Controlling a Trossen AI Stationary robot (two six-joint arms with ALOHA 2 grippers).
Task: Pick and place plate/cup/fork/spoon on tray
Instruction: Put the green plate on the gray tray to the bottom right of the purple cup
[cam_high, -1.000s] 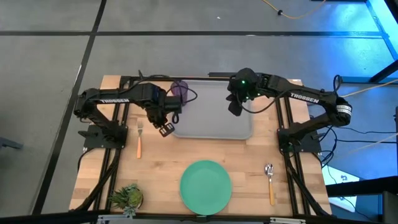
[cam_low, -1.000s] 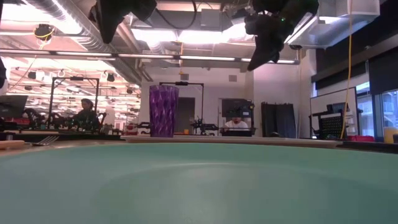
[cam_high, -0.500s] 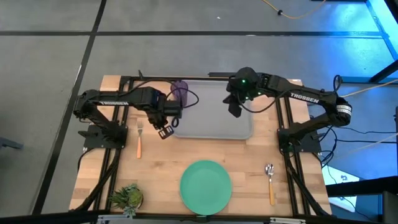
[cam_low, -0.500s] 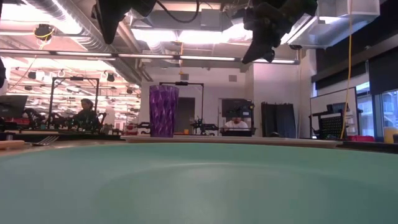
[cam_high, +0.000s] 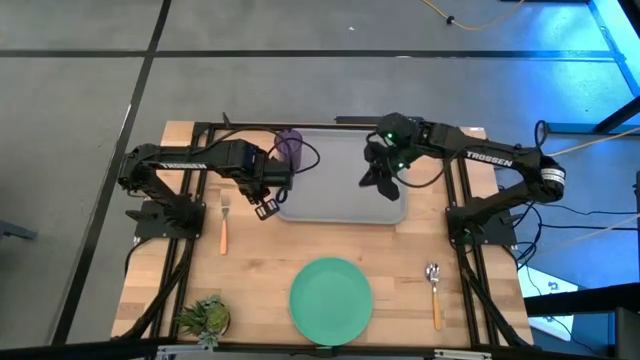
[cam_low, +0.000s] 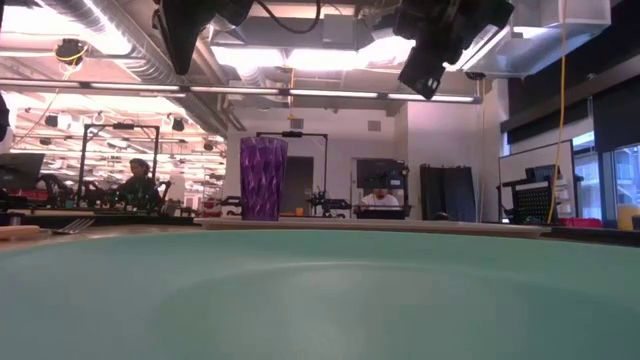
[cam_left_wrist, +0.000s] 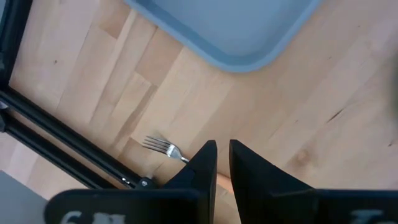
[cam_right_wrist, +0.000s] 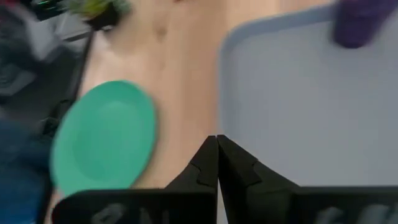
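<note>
The purple cup (cam_high: 289, 145) stands upright on its base in the far left corner of the grey tray (cam_high: 345, 195); it also shows in the low view (cam_low: 262, 178). The mint-green plate (cam_high: 331, 297) lies flat near the table's front edge. The fork (cam_high: 224, 225) lies left of the tray, and its tines show in the left wrist view (cam_left_wrist: 158, 146). The spoon (cam_high: 434, 290) lies at the front right. My left gripper (cam_high: 265, 207) hangs shut and empty over the wood by the tray's near left corner. My right gripper (cam_high: 383, 183) hangs shut and empty above the tray's right part.
A small green plant (cam_high: 203, 317) stands at the table's front left corner. The black frame rails (cam_high: 190, 200) run along both sides of the table. Bare wood lies between the tray and the plate.
My right gripper has moved a little toward the table's near edge above the tray and has turned about, still shut. The cup, plate, fork and spoon have stayed where they were.
</note>
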